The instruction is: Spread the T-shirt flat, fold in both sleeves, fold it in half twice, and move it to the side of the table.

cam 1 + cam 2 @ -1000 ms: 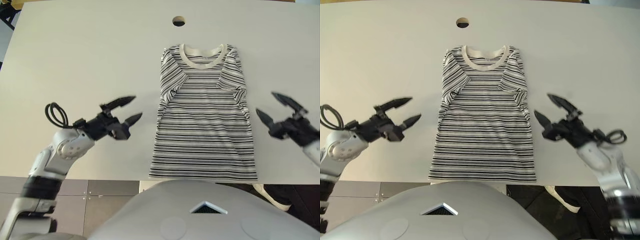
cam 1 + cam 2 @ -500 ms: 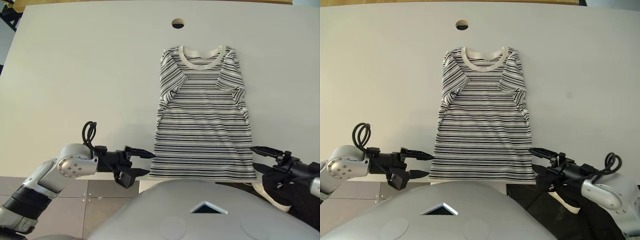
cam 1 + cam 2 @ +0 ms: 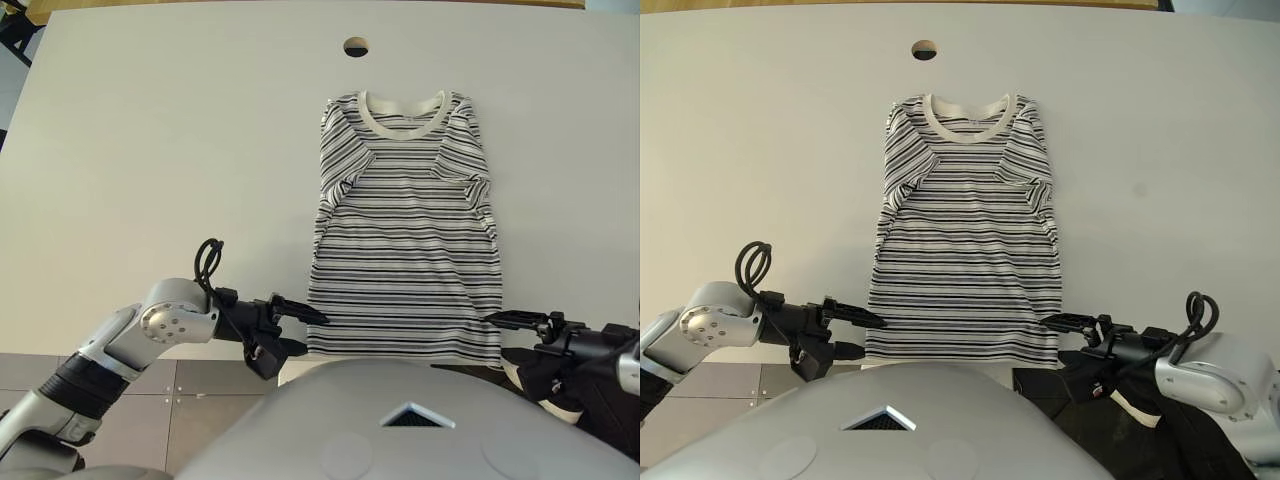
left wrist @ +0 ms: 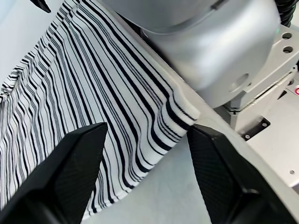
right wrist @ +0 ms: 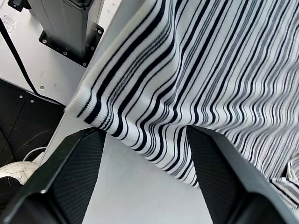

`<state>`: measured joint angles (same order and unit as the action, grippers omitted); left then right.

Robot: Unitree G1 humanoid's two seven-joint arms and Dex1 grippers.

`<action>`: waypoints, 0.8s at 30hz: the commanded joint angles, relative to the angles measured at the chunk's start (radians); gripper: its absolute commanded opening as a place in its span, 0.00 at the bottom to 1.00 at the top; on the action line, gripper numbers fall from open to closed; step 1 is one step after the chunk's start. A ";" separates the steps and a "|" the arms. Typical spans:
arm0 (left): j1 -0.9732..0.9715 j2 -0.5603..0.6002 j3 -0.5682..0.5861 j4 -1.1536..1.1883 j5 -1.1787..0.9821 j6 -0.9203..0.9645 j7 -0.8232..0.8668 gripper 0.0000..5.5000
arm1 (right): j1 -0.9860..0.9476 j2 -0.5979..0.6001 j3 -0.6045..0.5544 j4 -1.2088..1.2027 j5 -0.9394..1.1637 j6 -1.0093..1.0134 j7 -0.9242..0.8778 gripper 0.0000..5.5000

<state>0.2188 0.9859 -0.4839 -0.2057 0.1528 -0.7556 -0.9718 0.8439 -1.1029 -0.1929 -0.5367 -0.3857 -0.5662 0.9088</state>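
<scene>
1. Left eye view. The T-shirt [image 3: 405,230] lies flat and face up on the table [image 3: 150,150]. Its collar points to the table's far edge and its hem runs along the table's near edge. The sleeves look already folded in. The left gripper [image 3: 312,333] sits at the table's near edge, beside the hem's left corner, spread and empty.
2. Right eye view. The right gripper [image 3: 1052,342] sits at the table's near edge, at the hem's right corner. It is likewise spread and grips nothing.
3. Left wrist view. We see both fingers [image 4: 79,172] wide apart. The hem [image 4: 177,121] corner lies between them, unclamped.
4. Right wrist view. The fingers [image 5: 74,172] stand equally wide, straddling the other hem corner and holding nothing.
5. Handling, by our judgement. The T-shirt is a light, soft, limp knit that will sag and drag on the table. We would pinch every layer at both hem corners and lift evenly toward the collar.
</scene>
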 commanded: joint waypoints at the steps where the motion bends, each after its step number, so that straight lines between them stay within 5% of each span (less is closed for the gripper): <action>1: -0.016 -0.007 -0.019 0.034 0.012 -0.018 -0.011 0.52 | -0.052 0.001 0.052 0.014 0.014 0.003 0.015 0.58; 16: -0.033 -0.019 -0.046 0.068 -0.029 -0.048 -0.006 0.07 | -0.073 -0.008 0.112 0.021 0.098 -0.024 0.024 0.08; 24: -0.055 -0.068 0.002 0.065 -0.294 0.015 0.006 0.02 | -0.067 0.057 0.042 0.105 0.271 -0.007 -0.029 0.02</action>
<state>0.1876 0.9456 -0.5055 -0.1439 -0.0675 -0.7649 -0.9726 0.7743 -1.0692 -0.1269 -0.4755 -0.1850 -0.5822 0.8946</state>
